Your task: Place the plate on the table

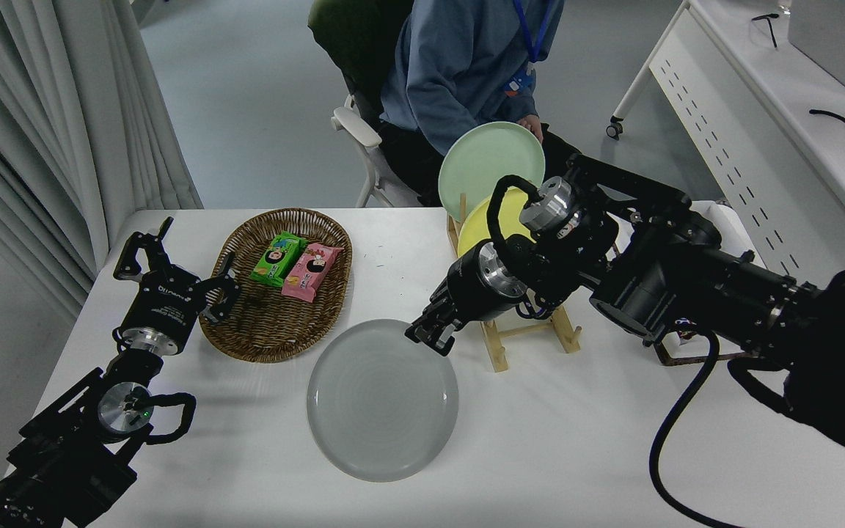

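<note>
The light grey plate [382, 400] is over the white table [576, 440], near the front middle. My right gripper [430, 339] comes in from the right and sits at the plate's far right rim, with its fingers closed on that rim. I cannot tell whether the plate rests fully flat on the table. My left arm is parked at the lower left, and its gripper [197, 242] is open and empty beside the basket.
A wicker basket [246, 334] holding a green and a pink snack pack stands left of the plate. A wooden plate rack [499, 345] behind my right wrist holds a yellow plate [481, 220]. A pale green plate [488, 161] stands in the rack, in front of a seated person. A white desk [745, 110] stands at the far right.
</note>
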`<state>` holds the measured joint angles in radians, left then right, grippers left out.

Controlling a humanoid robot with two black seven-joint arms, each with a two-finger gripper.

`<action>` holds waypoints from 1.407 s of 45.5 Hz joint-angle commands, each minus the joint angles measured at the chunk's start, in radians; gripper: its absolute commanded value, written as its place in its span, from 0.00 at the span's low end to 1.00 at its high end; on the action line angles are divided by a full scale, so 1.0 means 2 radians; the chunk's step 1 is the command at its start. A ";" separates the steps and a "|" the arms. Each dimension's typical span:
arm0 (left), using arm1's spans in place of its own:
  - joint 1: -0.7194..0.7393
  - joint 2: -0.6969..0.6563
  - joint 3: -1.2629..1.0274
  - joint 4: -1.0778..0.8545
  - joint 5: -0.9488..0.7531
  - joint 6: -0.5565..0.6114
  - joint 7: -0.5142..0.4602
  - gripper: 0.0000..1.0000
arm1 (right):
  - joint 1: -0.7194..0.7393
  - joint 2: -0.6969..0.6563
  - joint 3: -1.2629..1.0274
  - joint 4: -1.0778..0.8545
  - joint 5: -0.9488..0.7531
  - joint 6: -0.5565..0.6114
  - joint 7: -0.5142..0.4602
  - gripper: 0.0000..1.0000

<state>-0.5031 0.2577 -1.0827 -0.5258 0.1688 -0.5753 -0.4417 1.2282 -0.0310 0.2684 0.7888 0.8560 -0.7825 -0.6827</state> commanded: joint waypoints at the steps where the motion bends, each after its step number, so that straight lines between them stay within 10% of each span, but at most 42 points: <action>1: 0.000 0.000 0.000 0.001 0.000 0.000 0.000 1.00 | -0.030 0.016 0.003 -0.061 0.010 -0.001 -0.004 0.00; 64: 0.000 0.000 0.000 0.001 0.000 0.000 0.000 1.00 | -0.148 0.016 0.067 -0.136 0.022 -0.001 0.000 0.00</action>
<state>-0.5032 0.2577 -1.0824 -0.5257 0.1688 -0.5753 -0.4417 0.9450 -0.0001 0.3833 0.5223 0.9059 -0.7854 -0.6827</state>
